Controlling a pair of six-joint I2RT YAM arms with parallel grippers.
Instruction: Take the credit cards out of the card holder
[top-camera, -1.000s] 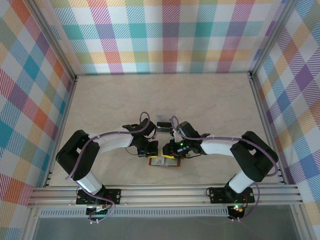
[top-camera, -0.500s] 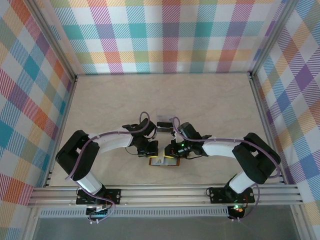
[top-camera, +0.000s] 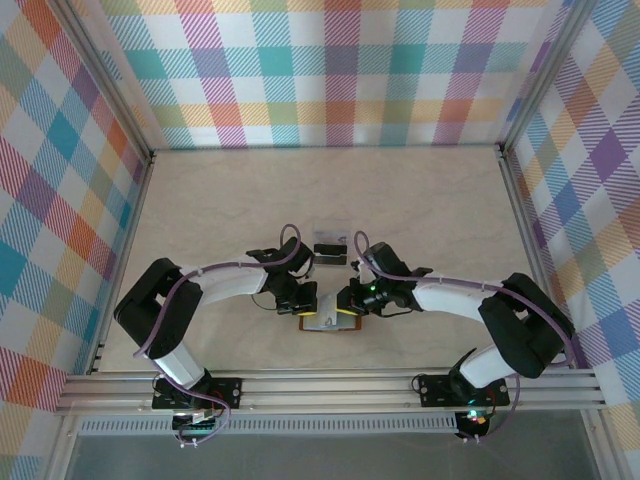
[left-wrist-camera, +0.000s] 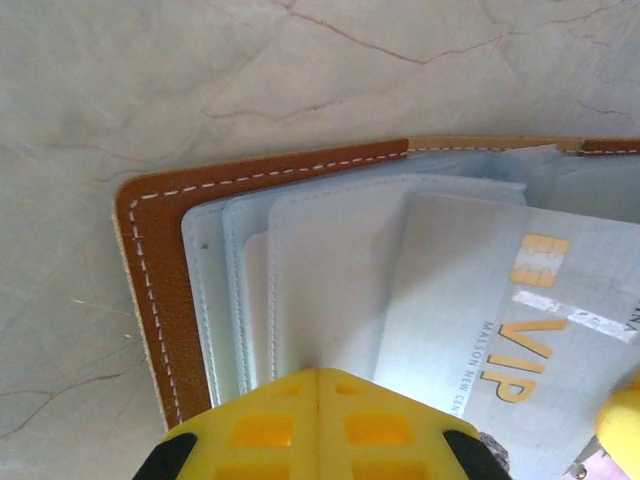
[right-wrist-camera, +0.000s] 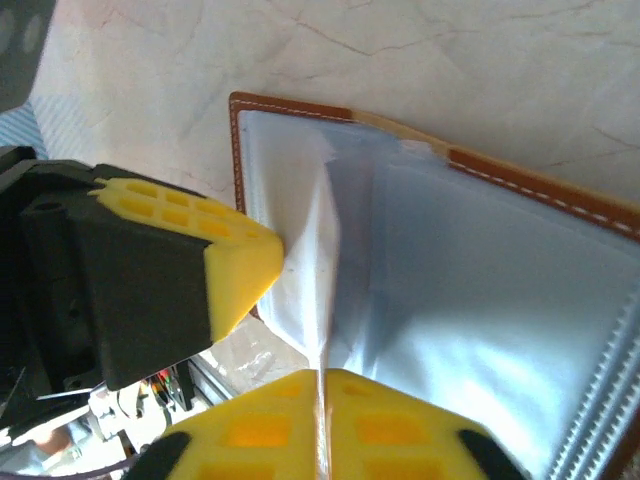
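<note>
Top external view has the flat brown leather card holder (top-camera: 328, 324) lying open on the pale marbled surface (top-camera: 420, 200), at the near side between both wrists. Left fingers (left-wrist-camera: 265, 425) are closed together, tips pressed on its clear sleeves (left-wrist-camera: 330, 270) beside a grey-silver VIP card (left-wrist-camera: 500, 300) among them. Right fingers (right-wrist-camera: 400, 430) pinch the edge of the VIP card, which stands up from the sleeves.
</note>
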